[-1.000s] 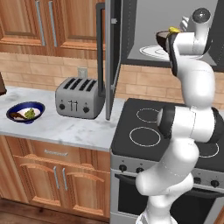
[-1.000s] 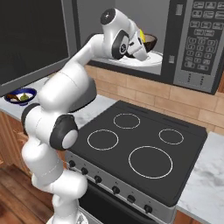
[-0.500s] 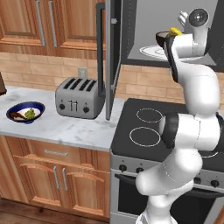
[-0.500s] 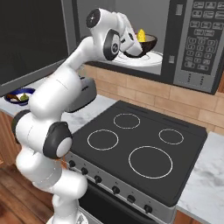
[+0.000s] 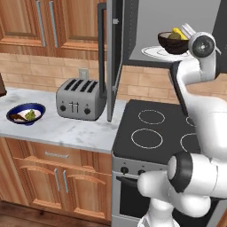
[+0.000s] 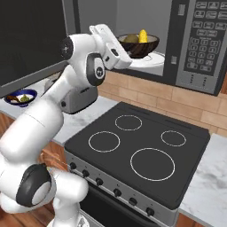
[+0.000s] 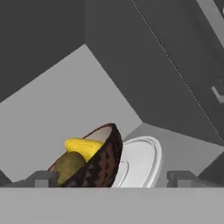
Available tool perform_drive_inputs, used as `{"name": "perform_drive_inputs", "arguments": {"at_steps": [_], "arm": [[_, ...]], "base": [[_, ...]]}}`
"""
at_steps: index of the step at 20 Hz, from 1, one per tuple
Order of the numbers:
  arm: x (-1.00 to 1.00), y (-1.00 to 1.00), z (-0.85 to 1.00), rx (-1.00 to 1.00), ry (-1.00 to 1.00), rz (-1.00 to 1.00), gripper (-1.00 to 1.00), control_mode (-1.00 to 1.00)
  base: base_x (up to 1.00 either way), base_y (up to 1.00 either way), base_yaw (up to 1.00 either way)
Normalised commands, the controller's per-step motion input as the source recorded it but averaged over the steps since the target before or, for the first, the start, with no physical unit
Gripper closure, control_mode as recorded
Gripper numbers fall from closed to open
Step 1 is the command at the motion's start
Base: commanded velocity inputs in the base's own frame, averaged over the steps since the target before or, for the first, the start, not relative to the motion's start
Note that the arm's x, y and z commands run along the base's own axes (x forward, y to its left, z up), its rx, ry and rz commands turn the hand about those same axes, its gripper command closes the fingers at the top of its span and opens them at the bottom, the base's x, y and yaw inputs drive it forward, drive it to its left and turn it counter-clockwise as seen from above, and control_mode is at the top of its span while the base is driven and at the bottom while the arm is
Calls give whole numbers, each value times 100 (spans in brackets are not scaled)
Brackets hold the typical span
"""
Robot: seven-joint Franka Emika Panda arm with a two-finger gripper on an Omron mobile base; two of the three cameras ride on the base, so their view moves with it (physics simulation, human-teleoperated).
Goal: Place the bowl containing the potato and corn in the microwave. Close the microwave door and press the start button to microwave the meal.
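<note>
Fingers spread and released, the stiff, light bowl sits beyond them on the plate; the door's rigid handle suits gripping.

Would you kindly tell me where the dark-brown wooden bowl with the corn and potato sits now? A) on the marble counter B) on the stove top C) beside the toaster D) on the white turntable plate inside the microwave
D: the dark-brown wooden bowl rests on the white turntable plate inside the open grey microwave.
</note>
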Motion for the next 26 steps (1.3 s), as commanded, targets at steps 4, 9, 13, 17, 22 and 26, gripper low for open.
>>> {"name": "perform_drive_inputs", "arguments": {"at_steps": [4,9,13,17,22,26], "arm": [[-100,8,70,-39,4,33,-100,-100],[-100,16,41,-50,23,41,-100,-100],[-100,59,16,-63,44,32,-100,-100],[-93,97,28,-66,48,15,-100,-100],[-80,54,-2,-39,14,0,-100,-100],[-100,62,-22,-17,-8,2,-100,-100]], "base": [[0,0,0],[0,0,0],[0,0,0],[0,0,0],[0,0,0],[0,0,0]]}}
